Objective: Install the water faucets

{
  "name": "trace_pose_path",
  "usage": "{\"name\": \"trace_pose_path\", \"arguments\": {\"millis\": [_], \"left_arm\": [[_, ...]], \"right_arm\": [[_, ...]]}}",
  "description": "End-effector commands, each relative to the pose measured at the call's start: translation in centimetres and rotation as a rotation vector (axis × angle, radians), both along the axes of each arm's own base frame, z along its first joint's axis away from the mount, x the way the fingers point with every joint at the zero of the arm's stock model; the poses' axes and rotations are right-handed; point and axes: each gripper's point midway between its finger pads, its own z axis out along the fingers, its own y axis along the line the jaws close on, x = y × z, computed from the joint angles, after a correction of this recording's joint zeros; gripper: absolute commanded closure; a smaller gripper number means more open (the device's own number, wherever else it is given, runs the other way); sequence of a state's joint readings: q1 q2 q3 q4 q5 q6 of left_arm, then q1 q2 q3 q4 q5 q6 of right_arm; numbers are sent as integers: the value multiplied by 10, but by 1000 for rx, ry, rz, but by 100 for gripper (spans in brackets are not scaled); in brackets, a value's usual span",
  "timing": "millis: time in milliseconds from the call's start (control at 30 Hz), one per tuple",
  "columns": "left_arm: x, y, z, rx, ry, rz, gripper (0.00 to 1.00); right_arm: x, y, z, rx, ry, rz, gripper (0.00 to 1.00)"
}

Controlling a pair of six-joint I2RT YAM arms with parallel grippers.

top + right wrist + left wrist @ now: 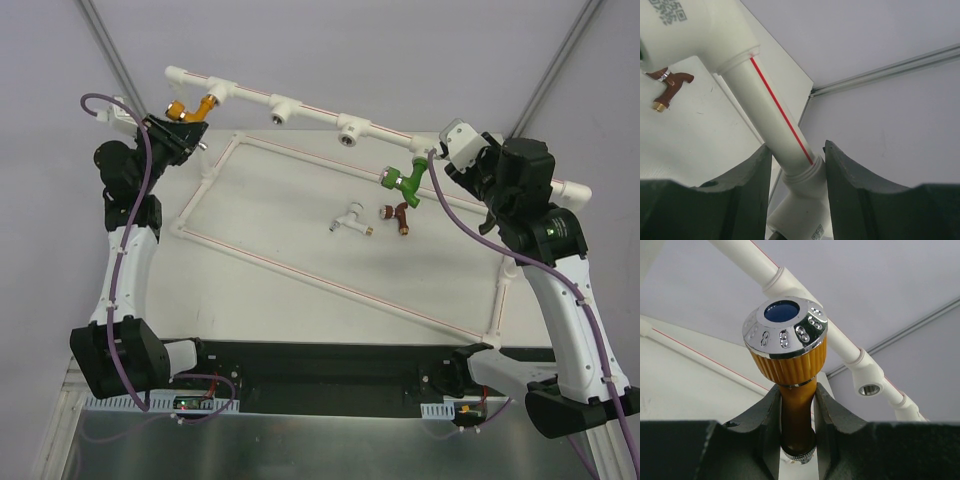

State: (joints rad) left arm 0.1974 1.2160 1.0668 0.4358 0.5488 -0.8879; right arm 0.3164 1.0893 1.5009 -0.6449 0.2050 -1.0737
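My left gripper (183, 121) is shut on the orange-gold faucet (205, 102) at the left tee of the white pipe frame (300, 105). In the left wrist view its fingers (771, 410) clamp the neck below the faucet's (790, 360) chrome-capped knob. The green faucet (405, 178) hangs from a socket a little right of the rail's middle. The dark red faucet (398, 213) and the white faucet (350, 220) lie loose on the table inside the frame. My right gripper (452, 152) is shut on the frame's pipe (785, 130) at a fitting, with the dark red faucet (669, 84) beyond.
Two open tee sockets (279, 118) (349, 137) sit on the top rail between the orange-gold and green faucets; one socket (870, 389) shows in the left wrist view. The frame's lower pipes (330, 285) lie flat across the table.
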Motion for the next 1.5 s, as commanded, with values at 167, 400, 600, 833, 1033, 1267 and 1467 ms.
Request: {"name": "trace_pose_path", "arguments": {"millis": [167, 400, 600, 833, 1033, 1267, 1467], "left_arm": [[-3, -6, 36, -11, -80, -44, 100], [-4, 3, 19, -21, -14, 23, 100], [-2, 9, 11, -30, 14, 60, 100], [0, 4, 21, -22, -11, 23, 100], [1, 0, 22, -25, -10, 2, 100], [2, -8, 23, -12, -15, -22, 100], [1, -10, 31, 0, -35, -27, 100]], "right_arm": [[-5, 22, 33, 183, -121, 51, 98], [-7, 22, 34, 185, -125, 54, 98], [-6, 23, 33, 184, -122, 57, 99], [-4, 24, 29, 178, -113, 56, 98], [-2, 25, 28, 173, -109, 53, 98], [0, 27, 27, 173, -102, 57, 98], [-1, 29, 27, 173, -101, 66, 98]]}}
